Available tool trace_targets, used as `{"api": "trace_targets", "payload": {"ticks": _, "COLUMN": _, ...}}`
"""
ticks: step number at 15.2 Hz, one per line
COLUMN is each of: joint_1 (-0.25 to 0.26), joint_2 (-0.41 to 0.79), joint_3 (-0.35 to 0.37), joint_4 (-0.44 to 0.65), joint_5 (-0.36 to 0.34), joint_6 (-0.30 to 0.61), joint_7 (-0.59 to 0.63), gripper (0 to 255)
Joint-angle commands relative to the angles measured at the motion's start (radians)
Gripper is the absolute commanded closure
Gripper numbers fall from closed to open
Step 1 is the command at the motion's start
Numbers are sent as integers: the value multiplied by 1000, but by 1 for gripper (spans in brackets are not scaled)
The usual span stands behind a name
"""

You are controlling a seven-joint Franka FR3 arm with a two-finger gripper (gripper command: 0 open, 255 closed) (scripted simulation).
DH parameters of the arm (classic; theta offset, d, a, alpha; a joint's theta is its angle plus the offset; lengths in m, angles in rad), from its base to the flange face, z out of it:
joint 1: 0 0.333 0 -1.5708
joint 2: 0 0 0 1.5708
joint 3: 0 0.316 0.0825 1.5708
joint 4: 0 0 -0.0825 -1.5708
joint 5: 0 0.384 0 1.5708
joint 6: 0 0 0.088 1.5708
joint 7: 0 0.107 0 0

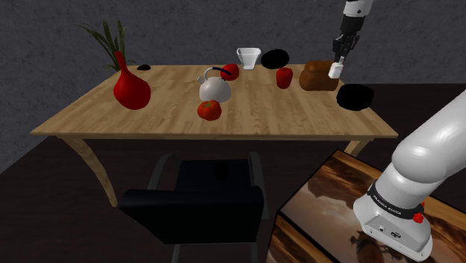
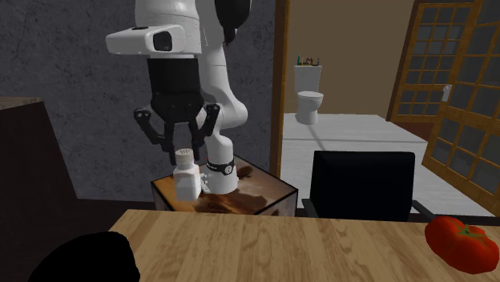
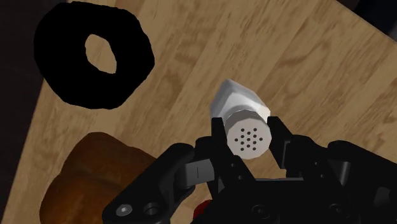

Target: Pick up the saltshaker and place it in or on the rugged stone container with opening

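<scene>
White upright saltshaker [image 3: 238, 102] with a perforated grey cap is clasped in the black end effector [image 3: 249, 137]. The rough black ring-shaped container [image 3: 63, 70] is set off sideways, seemingly lower, on the wooden tabletop [image 3: 191, 51].

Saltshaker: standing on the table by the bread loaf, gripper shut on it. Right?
Not quite. The saltshaker is not standing on the table: the second exterior view shows it lifted clear of the tabletop. The rest holds: the gripper is shut on it, by the bread loaf.
</scene>
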Motion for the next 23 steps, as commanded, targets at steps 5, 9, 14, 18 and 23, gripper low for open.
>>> {"api": "trace_targets", "payload": {"ticks": 5, "joint_1": -55, "joint_2": 95, "joint_3": -100, "joint_4": 131, "joint_5": 35, "joint_6": -40, "joint_7": -170, "gripper": 255}}
{"api": "trace_targets", "payload": {"ticks": 9, "joint_1": -102, "joint_2": 188, "joint_3": -164, "joint_4": 241, "joint_5": 85, "joint_6": -70, "joint_7": -292, "gripper": 255}}
{"api": "trace_targets", "payload": {"ticks": 14, "joint_1": -201, "joint_2": 354, "joint_3": -235, "joint_4": 433, "joint_5": 192, "joint_6": -133, "joint_7": -461, "gripper": 255}}
{"api": "trace_targets", "payload": {"ticks": 18, "joint_1": -197, "joint_2": 343, "joint_3": -230, "joint_4": 367, "joint_5": 185, "joint_6": -75, "joint_7": -458, "gripper": 255}}
{"api": "trace_targets", "payload": {"ticks": 23, "joint_1": -192, "joint_2": 337, "joint_3": -228, "joint_4": 293, "joint_5": 182, "joint_6": -6, "joint_7": -458, "gripper": 255}}
